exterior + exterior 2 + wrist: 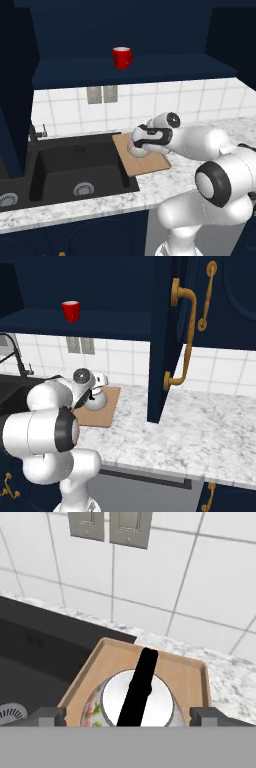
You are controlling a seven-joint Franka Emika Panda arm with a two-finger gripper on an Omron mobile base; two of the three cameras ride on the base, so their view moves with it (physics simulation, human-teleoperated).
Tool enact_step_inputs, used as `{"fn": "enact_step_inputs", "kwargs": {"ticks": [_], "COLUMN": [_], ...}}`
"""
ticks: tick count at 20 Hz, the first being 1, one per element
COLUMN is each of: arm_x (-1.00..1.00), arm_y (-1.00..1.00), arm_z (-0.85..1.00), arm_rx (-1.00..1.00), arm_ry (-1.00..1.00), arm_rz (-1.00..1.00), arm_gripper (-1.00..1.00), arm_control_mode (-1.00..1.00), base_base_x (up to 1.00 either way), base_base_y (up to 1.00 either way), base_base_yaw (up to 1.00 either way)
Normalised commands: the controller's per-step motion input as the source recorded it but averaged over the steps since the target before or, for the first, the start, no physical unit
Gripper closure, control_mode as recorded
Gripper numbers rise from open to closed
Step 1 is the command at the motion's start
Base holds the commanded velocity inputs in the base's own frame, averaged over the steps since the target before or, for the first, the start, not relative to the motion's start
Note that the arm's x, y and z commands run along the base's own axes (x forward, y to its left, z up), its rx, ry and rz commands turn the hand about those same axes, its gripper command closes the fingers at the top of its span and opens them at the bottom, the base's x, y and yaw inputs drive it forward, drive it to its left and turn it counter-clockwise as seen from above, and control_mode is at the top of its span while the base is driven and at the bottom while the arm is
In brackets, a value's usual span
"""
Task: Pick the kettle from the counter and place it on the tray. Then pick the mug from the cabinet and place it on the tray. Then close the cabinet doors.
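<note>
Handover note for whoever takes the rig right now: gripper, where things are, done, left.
Gripper: open, fingers either side of the kettle, not gripping.
Kettle: on the tray, beside the sink.
Mug: on the cabinet shelf.
Cabinet door: open.
Done: kettle placed.
Left: lift clear, fetch mug to tray, close doors.

The arm covers most of the kettle (pixel 131 146) on the tray (pixel 150 164) from the left base view. In the hand view the kettle's lower half gets cut off under its black handle (pixel 136 689).
</note>
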Motion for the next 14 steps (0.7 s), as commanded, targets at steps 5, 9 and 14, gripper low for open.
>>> {"fn": "enact_step_inputs", "kwargs": {"ticks": [5, 9, 14], "arm_x": [-0.28, -0.39, -0.35], "arm_y": [0.03, 0.14, 0.13], "arm_z": [0.81, 0.94, 0.95], "arm_rx": [0.0, 0.0, 0.0], "arm_ry": [0.0, 0.01, 0.02], "arm_rz": [-0.2, -0.16, -0.11], "arm_gripper": [-1.0, -1.0, -1.0], "arm_control_mode": [-1.0, -1.0, -1.0], "base_base_x": [0.0, 0.0, 0.0], "base_base_y": [0.0, 0.0, 0.0], "base_base_yaw": [0.0, 0.0, 0.0]}}
